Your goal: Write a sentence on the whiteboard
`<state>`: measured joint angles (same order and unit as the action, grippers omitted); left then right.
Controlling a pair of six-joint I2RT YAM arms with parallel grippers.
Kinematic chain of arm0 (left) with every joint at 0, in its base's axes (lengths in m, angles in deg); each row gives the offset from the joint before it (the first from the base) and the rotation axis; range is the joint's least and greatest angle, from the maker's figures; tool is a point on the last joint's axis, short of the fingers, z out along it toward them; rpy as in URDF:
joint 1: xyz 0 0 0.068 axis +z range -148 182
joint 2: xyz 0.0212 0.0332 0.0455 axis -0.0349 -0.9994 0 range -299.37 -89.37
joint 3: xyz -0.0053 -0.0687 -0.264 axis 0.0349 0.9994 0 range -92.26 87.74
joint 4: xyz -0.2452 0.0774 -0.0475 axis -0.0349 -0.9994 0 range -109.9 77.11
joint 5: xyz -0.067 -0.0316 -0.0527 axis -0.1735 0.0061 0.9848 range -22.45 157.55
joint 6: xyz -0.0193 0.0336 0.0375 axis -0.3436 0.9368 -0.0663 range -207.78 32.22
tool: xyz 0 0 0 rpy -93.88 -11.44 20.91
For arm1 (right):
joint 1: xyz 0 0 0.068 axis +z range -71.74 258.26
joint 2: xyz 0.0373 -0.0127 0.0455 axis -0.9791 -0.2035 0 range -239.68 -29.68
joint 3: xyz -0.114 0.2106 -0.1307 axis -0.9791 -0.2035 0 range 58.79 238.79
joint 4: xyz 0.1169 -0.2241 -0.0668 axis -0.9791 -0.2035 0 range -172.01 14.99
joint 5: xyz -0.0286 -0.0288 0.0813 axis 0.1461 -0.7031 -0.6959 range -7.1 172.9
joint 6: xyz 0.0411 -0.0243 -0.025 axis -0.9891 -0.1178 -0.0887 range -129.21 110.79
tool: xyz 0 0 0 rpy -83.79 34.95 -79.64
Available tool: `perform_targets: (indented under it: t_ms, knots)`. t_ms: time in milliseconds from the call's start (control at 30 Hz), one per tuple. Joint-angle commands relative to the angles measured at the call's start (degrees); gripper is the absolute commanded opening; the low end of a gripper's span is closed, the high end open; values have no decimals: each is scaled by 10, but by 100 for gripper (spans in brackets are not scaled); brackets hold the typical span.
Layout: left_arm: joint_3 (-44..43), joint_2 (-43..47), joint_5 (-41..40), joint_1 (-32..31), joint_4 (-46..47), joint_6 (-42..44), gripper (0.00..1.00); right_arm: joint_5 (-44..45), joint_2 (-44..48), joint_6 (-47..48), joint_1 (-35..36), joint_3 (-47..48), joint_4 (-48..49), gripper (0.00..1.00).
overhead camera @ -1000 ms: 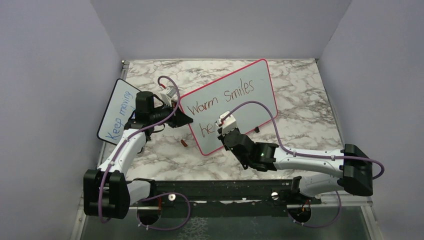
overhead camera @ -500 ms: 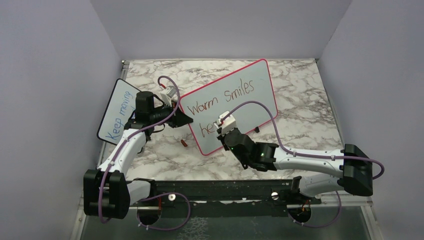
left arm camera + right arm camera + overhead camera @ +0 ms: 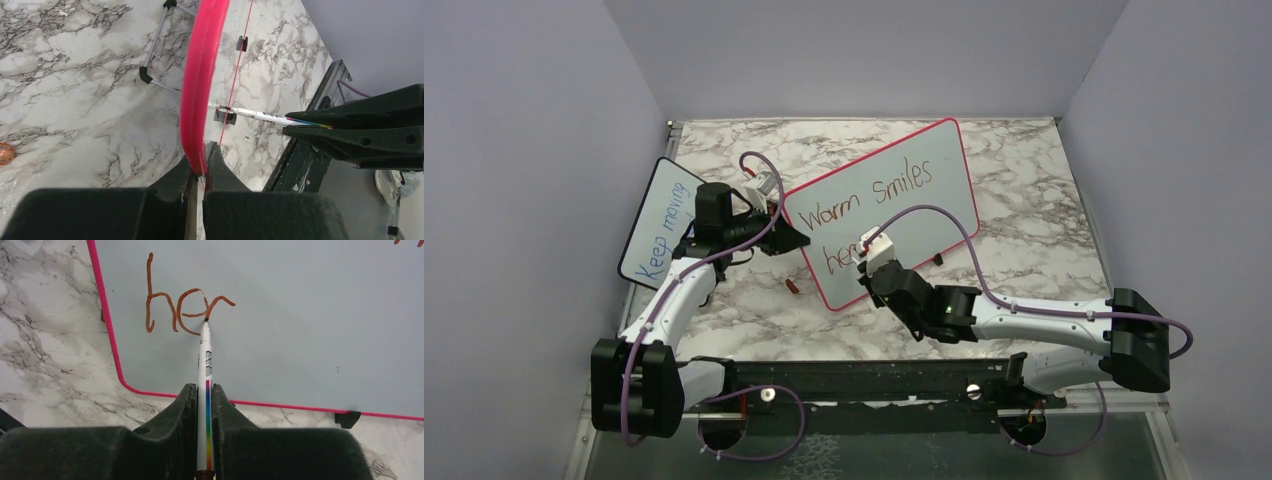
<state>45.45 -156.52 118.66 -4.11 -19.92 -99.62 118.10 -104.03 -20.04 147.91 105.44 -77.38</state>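
Right gripper (image 3: 204, 392) creeps onward
It has shifted slightly since a second ago over the whiteboard (image 3: 944, 190) on the table (image 3: 1034, 240). Above, we read "Warm Smiles"; our right wrist shows the sentence (image 3: 172, 310) at "he" plus a stroke. Right jaws clamp the marker (image 3: 205, 347); our left gripper (image 3: 199, 167) pinches the board's edge

The left arm rises from the worktop's near-left corner with its elbow bent and its wrist turned toward the right edge. The left gripper (image 3: 200, 167) is clamped on the pink frame of the whiteboard (image 3: 200, 75). The right arm stretches low from the near-right corner toward the worktop's centre, the right gripper (image 3: 206, 392) pinching a marker (image 3: 205, 355).
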Motion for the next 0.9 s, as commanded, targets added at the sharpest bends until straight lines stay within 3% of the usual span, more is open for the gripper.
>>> perform_targets:
  t_ms: [0, 567, 867]
  knots:
    - [17, -10, -68, 4, -29, 31, 0, -15, -8, -14, -5, 1, -47, 0]
    - [18, -9, -69, 4, -29, 31, 0, 24, 3, -9, -5, 1, -65, 1]
    - [18, -9, -68, 3, -29, 31, 0, 55, 6, 0, -9, 0, -30, 0]
